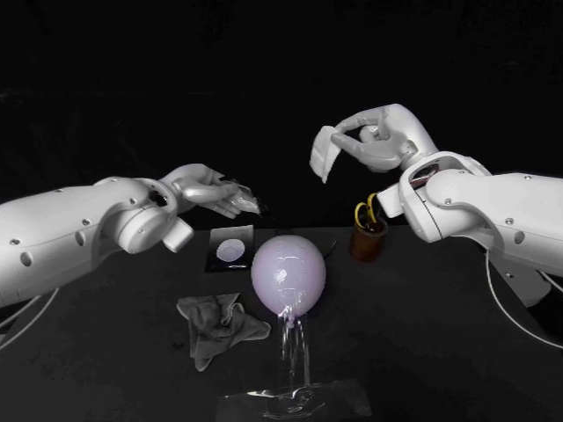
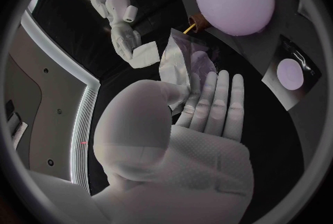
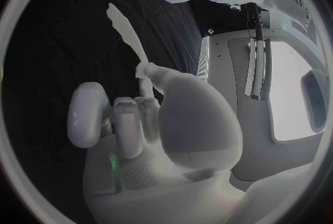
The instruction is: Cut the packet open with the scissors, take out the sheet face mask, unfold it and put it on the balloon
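Clear stand [image 1: 295,400] and the balloon [image 1: 289,272] sit low between the hands, right hand [image 1: 373,141] is pinching the folded sheet mask [image 1: 325,155] dangling just below its grip, left hand [image 1: 209,192] clutches the packet [image 2: 179,63], so I'd ditch the packet first and unfold slowly with both hands.

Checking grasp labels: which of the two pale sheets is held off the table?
The folded white sheet in the right hand, raised. The crumpled sheet lies on the table beside the balloon.
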`<state>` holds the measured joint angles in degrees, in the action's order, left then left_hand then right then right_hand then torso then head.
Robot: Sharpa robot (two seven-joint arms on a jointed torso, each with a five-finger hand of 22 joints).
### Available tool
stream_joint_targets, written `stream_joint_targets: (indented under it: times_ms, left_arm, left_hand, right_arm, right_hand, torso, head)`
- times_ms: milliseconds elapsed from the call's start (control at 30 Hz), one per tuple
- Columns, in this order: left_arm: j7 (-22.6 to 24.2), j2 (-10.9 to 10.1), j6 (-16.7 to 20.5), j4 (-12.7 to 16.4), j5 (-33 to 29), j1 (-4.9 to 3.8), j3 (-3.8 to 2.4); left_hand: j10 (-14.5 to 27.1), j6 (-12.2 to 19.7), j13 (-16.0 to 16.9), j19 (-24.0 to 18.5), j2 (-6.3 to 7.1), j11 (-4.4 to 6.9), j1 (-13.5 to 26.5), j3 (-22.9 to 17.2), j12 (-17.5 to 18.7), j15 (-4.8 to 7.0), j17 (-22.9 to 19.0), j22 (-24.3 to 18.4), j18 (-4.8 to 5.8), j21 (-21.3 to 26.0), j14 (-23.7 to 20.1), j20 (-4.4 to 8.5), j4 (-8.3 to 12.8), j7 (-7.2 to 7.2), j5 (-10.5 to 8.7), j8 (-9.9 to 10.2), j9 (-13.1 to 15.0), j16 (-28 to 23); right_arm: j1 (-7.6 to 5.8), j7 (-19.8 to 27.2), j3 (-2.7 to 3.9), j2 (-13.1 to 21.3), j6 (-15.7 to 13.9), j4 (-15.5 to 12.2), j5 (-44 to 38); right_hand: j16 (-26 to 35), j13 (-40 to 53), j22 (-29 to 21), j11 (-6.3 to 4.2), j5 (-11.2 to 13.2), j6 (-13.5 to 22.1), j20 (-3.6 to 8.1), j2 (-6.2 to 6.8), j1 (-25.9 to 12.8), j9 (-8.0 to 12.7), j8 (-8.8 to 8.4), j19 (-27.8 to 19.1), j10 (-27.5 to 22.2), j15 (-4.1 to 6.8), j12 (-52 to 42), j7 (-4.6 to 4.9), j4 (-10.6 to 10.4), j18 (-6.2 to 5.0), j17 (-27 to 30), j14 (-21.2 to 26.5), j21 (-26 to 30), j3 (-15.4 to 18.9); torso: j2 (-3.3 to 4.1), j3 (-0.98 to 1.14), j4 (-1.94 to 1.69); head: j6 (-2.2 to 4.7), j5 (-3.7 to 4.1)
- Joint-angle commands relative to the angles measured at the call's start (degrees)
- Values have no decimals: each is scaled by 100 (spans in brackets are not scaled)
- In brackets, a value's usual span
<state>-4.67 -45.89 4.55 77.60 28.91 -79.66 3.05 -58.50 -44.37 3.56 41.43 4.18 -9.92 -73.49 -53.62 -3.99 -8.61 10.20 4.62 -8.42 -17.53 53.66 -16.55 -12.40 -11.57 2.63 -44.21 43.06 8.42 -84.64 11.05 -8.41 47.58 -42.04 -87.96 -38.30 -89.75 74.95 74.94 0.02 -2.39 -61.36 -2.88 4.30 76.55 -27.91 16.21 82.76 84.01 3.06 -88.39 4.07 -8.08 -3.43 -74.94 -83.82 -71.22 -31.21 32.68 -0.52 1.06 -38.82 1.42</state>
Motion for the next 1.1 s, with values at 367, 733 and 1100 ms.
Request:
stream_joint_targets:
  times_ms: [367, 733, 1100]
  left_arm:
    - [-1566, -1000, -2817, 60, 555, -190, 124]
    - [-2292, -1374, -4652, -115, 1389, -308, 321]
    - [-2437, -1295, -5139, -120, 2071, -350, 428]
  left_hand:
    - [-113, -56, 10, 166, 74, 31, 20, -90, 17, 23, -6, 20, -132, -80, 124, 11, -28, 8, 23, -18, -49, -5]
    - [-234, -150, 21, 231, 146, 83, 98, -160, -9, 67, -1, 1, -174, -73, 224, 6, -89, 66, 24, -22, -105, 23]
    - [-777, -602, 32, 629, 545, 272, 632, -878, -51, 248, 81, 14, -213, -198, 693, 95, 466, 255, 39, -12, -245, 163]
  right_arm:
    - [3, 97, -26, 94, 91, 45, 217]
    - [62, 95, -60, 114, 142, 70, 218]
    - [117, 84, -77, 87, 164, 110, 203]
  right_hand:
    - [-25, 1404, 1019, -8, -39, -3, -5, 12, 62, -211, 139, -36, 487, 30, 41, -1, 31, -21, -1506, -618, 51, -4]
    - [-25, 1395, 1014, -6, -39, 2, -5, 13, 65, -213, 142, -45, 477, 29, 60, 2, 34, -25, -1506, -618, 75, -2]
    - [-25, 1393, 1010, -4, -39, 6, -6, 13, 67, -214, 144, -50, 475, 29, 63, 4, 36, -27, -1506, -618, 88, -1]
  torso:
    - [-17, 15, -22]
    - [-18, 6, -34]
    - [-5, 4, -20]
  head:
    - [-380, -367]
    - [-521, -526]
    - [-560, -568]
